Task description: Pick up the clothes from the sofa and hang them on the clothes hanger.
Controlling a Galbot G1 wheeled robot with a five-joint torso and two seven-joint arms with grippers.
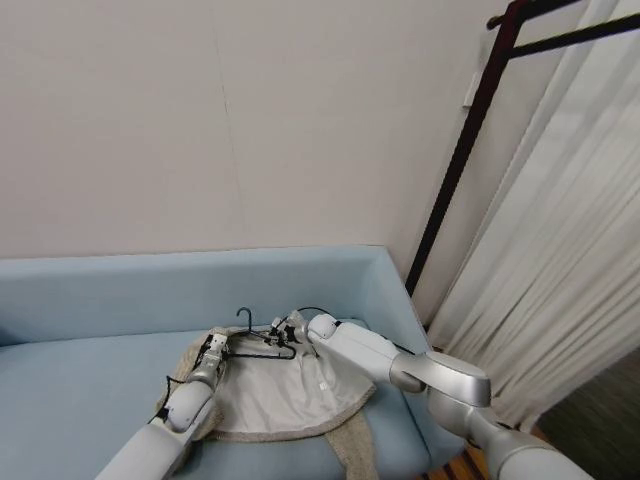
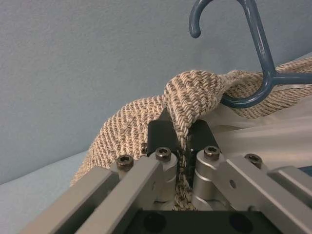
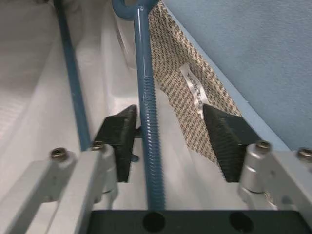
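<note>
A beige knit garment (image 1: pixel 290 395) with white lining lies on the light blue sofa (image 1: pixel 100 300), and a dark blue hanger (image 1: pixel 262 340) rests at its collar. My left gripper (image 1: pixel 215 350) is at the garment's near shoulder. In the left wrist view this gripper (image 2: pixel 183 146) is shut on a raised fold of the knit fabric (image 2: pixel 190 97), with the hanger hook (image 2: pixel 256 48) just beyond. My right gripper (image 1: pixel 285 330) is at the hanger. In the right wrist view it (image 3: pixel 173 141) stands open, and the hanger's bar (image 3: pixel 148 136) runs between its pads (image 3: pixel 119 139), over the white lining.
A dark brown clothes rack (image 1: pixel 470 140) stands to the right behind the sofa's end. White curtains (image 1: pixel 560 270) hang at the far right. The sofa backrest (image 1: pixel 180 285) rises right behind the garment, and open seat stretches to the left.
</note>
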